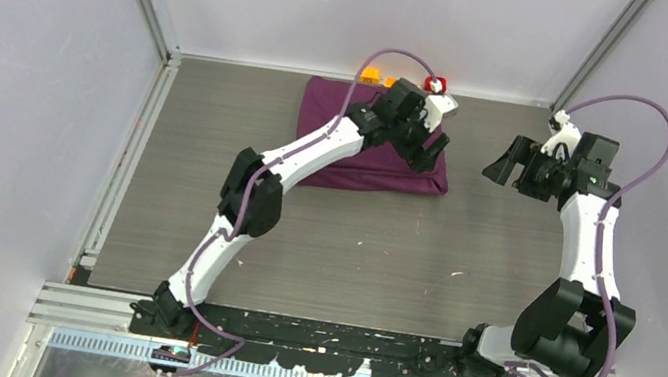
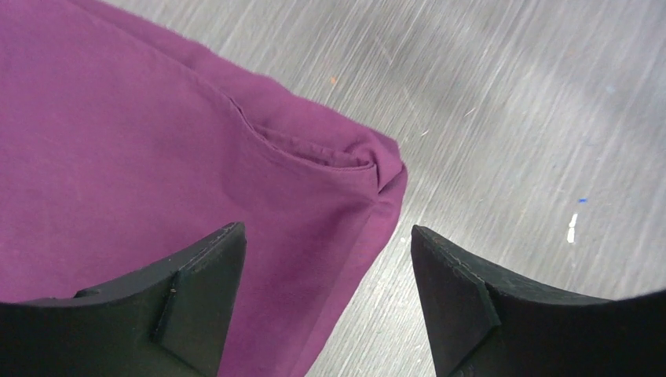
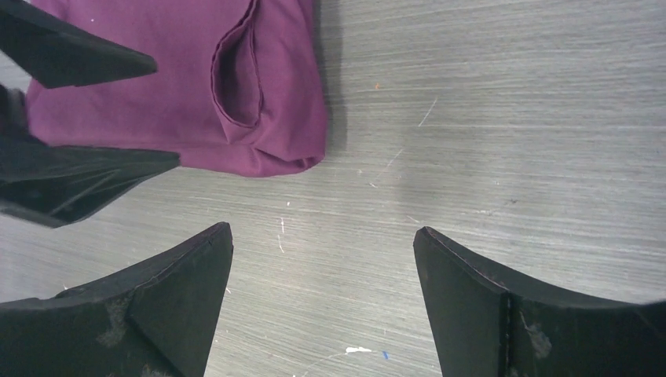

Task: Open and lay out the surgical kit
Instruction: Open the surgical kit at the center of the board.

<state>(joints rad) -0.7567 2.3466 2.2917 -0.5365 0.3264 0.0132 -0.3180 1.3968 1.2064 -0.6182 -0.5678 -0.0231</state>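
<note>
The surgical kit shows as a folded dark-purple cloth bundle lying at the back middle of the table. My left gripper hangs over the bundle's near right corner. In the left wrist view the left gripper stands open, one finger above the cloth and the other above bare table, with the cloth's hemmed edge between them. My right gripper is to the right of the bundle. The right wrist view shows the right gripper open over bare table, with the cloth and the left gripper's fingers ahead of it.
Yellow, orange and red toy bricks sit just behind the bundle by the back wall. Aluminium rails border the grey wood-grain table on the left and back. White walls enclose it.
</note>
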